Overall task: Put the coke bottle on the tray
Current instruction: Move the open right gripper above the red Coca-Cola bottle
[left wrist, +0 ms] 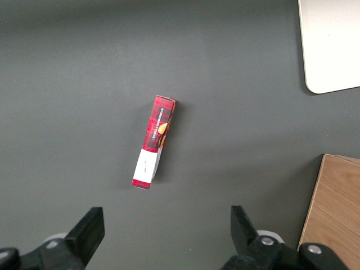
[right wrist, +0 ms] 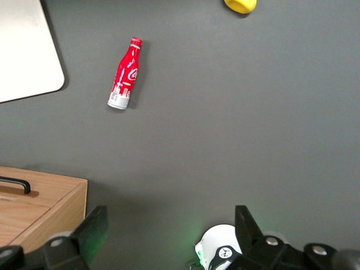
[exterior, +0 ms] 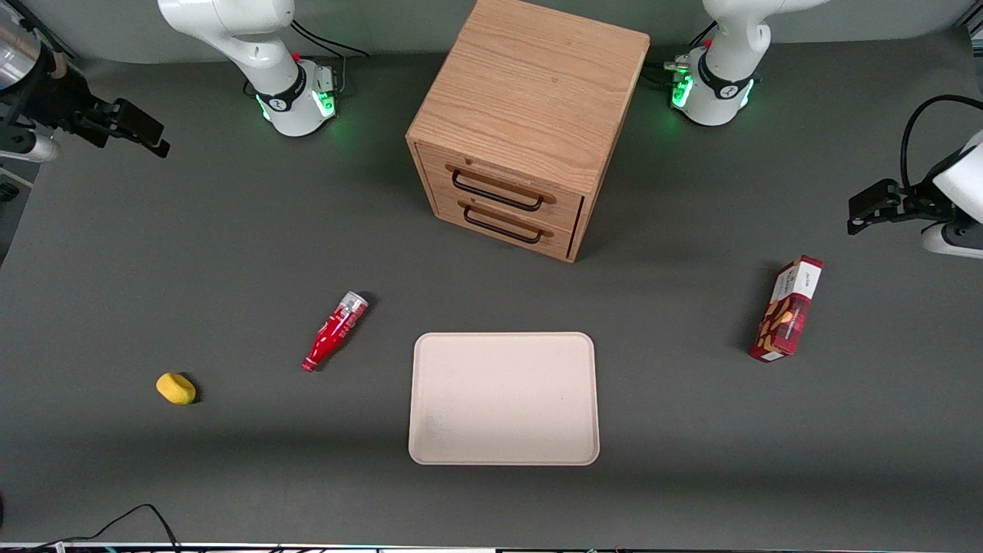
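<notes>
The coke bottle [exterior: 335, 330] lies on its side on the grey table, a small red bottle with white lettering [right wrist: 125, 74]. It rests beside the tray [exterior: 503, 399], toward the working arm's end, with a gap between them. The tray, pale beige-pink [right wrist: 25, 50], holds nothing. My gripper [exterior: 146, 130] hangs high over the working arm's end of the table, farther from the front camera than the bottle and well away from it. In the right wrist view the gripper [right wrist: 169, 228] is open, with only bare table and the arm's base between its fingers.
A wooden two-drawer cabinet [exterior: 530, 123] stands farther from the front camera than the tray. A yellow lump [exterior: 176, 388] lies near the bottle, toward the working arm's end. A red-and-white snack box [exterior: 787, 309] lies toward the parked arm's end. The working arm's base [exterior: 296, 96] stands beside the cabinet.
</notes>
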{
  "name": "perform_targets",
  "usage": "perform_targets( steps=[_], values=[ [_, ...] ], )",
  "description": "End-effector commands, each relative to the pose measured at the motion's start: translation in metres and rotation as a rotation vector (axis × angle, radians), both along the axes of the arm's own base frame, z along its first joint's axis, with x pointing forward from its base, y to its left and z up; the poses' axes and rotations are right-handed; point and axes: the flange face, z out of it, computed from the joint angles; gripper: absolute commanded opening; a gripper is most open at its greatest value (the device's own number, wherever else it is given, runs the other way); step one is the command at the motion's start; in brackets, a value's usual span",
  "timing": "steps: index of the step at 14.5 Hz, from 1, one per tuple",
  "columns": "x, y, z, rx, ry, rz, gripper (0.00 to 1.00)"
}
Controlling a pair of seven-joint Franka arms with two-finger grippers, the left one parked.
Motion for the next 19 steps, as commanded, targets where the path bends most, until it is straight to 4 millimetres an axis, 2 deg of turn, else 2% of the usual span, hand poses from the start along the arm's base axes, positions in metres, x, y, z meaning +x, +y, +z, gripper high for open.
perform_targets(
  steps=[1, 5, 8, 14, 15, 16, 17, 19],
  values=[
    [0.004, -0.006, 0.009, 0.030, -0.009, 0.002, 1.00],
    [0.007, -0.006, 0.006, 0.030, -0.004, -0.002, 1.00],
    [0.007, 0.002, 0.004, 0.027, 0.001, 0.012, 1.00],
    [0.009, 0.004, 0.008, 0.027, -0.008, 0.012, 1.00],
    [0.019, 0.011, 0.013, 0.027, -0.020, 0.014, 1.00],
    [0.033, 0.033, 0.017, 0.025, -0.033, -0.003, 1.00],
    [0.050, 0.053, 0.014, 0.025, -0.031, -0.053, 1.00],
    [0.079, 0.092, -0.014, 0.026, 0.010, -0.136, 1.00]
  ],
)
